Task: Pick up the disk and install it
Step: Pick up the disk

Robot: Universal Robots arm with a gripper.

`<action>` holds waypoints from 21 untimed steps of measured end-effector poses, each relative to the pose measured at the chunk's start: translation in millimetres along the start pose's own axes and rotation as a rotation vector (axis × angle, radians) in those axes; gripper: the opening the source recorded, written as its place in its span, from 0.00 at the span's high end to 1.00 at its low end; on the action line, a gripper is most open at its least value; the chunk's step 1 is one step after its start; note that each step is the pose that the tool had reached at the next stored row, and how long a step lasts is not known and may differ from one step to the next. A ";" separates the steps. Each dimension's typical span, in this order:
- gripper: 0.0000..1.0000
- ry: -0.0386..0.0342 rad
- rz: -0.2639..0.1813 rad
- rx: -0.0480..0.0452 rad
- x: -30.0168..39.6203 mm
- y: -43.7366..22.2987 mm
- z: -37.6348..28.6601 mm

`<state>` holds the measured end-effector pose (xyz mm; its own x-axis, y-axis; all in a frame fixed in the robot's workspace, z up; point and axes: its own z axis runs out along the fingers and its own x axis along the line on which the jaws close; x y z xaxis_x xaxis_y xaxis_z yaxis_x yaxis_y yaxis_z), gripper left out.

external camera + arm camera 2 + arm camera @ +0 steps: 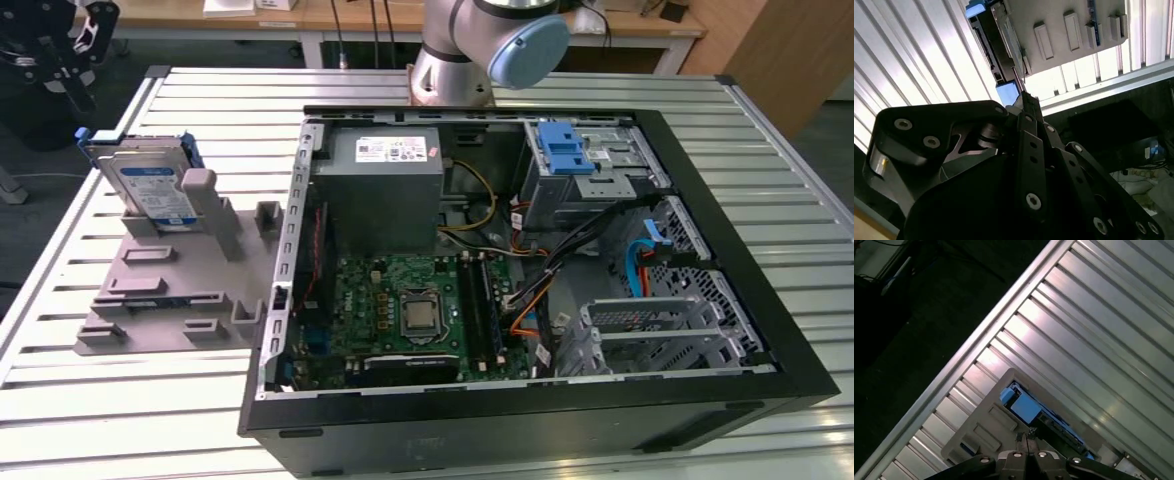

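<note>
The disk [150,186] stands on edge in a grey plastic holder [167,290] on the slatted table, at the exterior view's left. It is silver with a blue-and-white label and blue side rails. My gripper [76,97] hangs above and just behind the disk, not touching it, its fingers shut with nothing between them. In the second wrist view the fingertips [1020,92] point down at the disk [1004,45] and the holder [1074,30]. The first wrist view shows the closed fingertips [1024,441] over the disk's blue rail [1022,406].
An open black computer case [747,330] lies on the table to the exterior view's right of the holder. Inside are a grey power supply [387,190], a motherboard [414,310] and a metal drive cage with a blue latch [567,150]. The arm's base [481,45] stands behind the case.
</note>
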<state>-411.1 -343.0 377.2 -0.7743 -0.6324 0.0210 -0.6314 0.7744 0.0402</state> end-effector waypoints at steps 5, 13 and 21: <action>0.89 -0.0003 -0.033 0.0020 0.0 0.0 0.0; 0.89 -0.0020 -0.077 0.0057 0.0 0.0 0.0; 0.89 -0.0007 -0.112 0.0065 0.0 0.0 0.0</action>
<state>-411.1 -343.0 377.3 -0.6986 -0.7153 0.0160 -0.7145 0.6987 0.0358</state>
